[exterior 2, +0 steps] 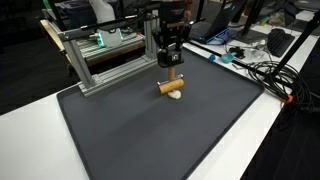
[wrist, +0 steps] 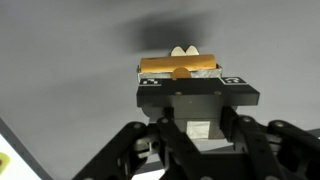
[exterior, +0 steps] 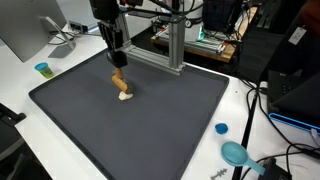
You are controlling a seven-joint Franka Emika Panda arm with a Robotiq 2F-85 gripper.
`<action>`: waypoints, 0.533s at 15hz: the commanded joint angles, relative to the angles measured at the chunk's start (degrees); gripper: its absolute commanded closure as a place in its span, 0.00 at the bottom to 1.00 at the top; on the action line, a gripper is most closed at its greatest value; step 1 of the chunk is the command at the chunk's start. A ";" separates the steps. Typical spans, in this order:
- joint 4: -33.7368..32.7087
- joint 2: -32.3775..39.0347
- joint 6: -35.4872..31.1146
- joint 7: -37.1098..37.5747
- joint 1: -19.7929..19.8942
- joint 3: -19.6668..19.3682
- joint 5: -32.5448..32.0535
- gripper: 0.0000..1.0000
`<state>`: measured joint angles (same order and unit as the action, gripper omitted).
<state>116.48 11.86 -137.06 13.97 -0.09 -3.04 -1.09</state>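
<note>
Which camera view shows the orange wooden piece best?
The wrist view: the orange wooden piece lies close, across the middle. In both exterior views it is only a small shape against the dark mat.

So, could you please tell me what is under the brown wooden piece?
A small white object shows beneath the brown wooden piece, on the dark mat. In the wrist view the piece covers most of it.
</note>
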 commanded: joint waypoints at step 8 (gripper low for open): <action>-1.00 1.67 -3.67 2.11 -0.72 0.56 0.75 0.79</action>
<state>116.47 12.41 -139.06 14.67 -0.47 -2.65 -0.93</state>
